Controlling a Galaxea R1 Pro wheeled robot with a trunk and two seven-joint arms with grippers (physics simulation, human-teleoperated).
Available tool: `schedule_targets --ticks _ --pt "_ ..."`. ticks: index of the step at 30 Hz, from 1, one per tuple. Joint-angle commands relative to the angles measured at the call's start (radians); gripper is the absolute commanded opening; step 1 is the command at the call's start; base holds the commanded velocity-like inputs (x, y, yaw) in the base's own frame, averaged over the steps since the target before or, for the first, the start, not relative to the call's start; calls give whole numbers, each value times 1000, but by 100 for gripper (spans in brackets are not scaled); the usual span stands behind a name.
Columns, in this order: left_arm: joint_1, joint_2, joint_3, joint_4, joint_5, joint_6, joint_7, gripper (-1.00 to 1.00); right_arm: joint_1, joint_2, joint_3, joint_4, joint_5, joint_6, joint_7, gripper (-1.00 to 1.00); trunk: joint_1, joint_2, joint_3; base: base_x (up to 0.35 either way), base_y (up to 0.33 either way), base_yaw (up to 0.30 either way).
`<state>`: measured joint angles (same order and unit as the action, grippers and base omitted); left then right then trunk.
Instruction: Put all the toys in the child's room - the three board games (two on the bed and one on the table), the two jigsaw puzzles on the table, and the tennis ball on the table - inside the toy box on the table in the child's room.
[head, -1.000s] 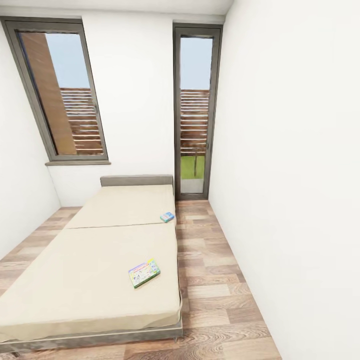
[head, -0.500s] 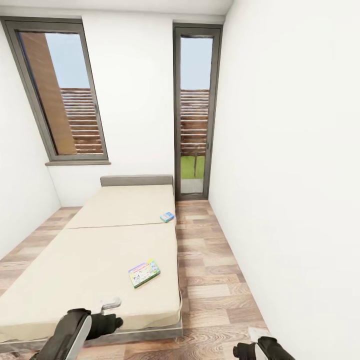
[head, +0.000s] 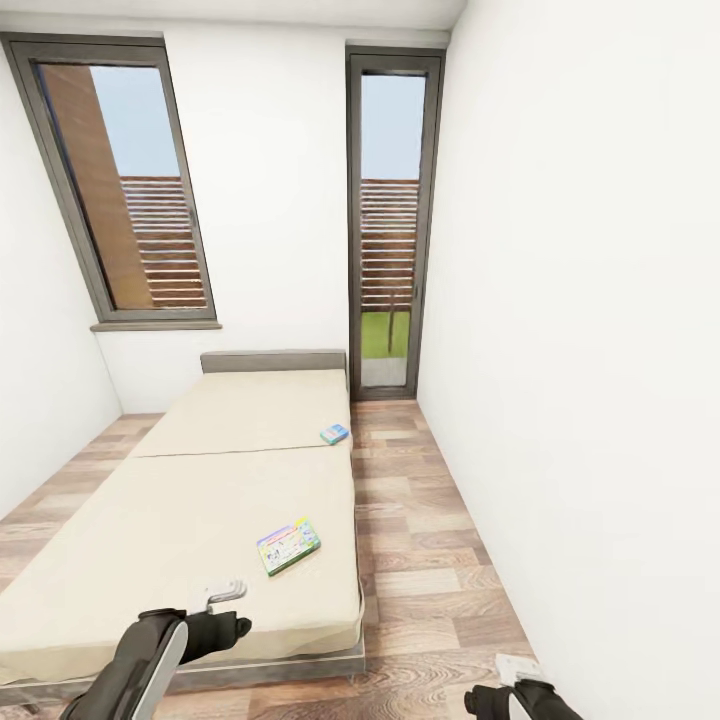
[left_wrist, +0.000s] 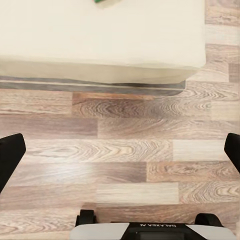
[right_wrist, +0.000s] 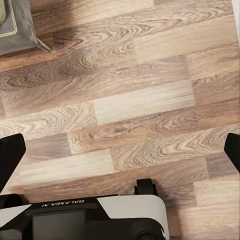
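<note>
Two board games lie on the bed: a yellow-green-pink one near the right side of the mattress and a small blue one farther back by the right edge. My left gripper hangs over the floor just short of the foot of the bed, fingers down and open with nothing held; a green corner of the near game peeks in past the mattress edge. My right gripper is low over the floor at the bed's right, also open and empty. The table, toy box, jigsaw puzzles and tennis ball are out of view.
A strip of wood-plank floor runs between the bed and the white right wall. A glass door and a window stand at the far end. The bed frame's grey corner lies close to my right gripper.
Both arms have risen into the head view from below. In the last half second the left gripper moved slightly up and forward toward the bed's foot. The games have not moved.
</note>
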<state>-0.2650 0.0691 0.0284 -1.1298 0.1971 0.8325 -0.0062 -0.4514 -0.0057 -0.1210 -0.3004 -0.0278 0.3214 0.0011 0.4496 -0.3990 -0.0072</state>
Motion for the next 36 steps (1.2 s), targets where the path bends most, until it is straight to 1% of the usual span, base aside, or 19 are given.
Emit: schedule_targets --ticks 1,5,8,19,26,36 --pt "0 0 1 -1 3 4 -1 100 0 2 -3 -3 -3 4 0 100 0 -1 -1 5 0 0" --pt "0 0 1 -1 3 2 1 100 0 3 -4 -3 -3 3 -1 100 0 -1 -1 47 0 0" --pt "0 0 4 -1 2 0 1 100 0 -3 -6 -5 -5 3 0 100 0 -1 -1 166 0 0" --pt "0 1 8 -1 2 -4 -2 100 0 -5 -6 -5 -5 2 0 100 0 -1 -1 255 0 0" --pt "0 1 6 -1 2 -4 0 100 0 -9 -7 -2 -4 -15 0 100 0 -1 -1 92 -7 0" --pt "0 1 7 0 0 -5 2 100 0 0 -4 0 -2 -32 -2 100 0 -1 -1 185 -98 0"
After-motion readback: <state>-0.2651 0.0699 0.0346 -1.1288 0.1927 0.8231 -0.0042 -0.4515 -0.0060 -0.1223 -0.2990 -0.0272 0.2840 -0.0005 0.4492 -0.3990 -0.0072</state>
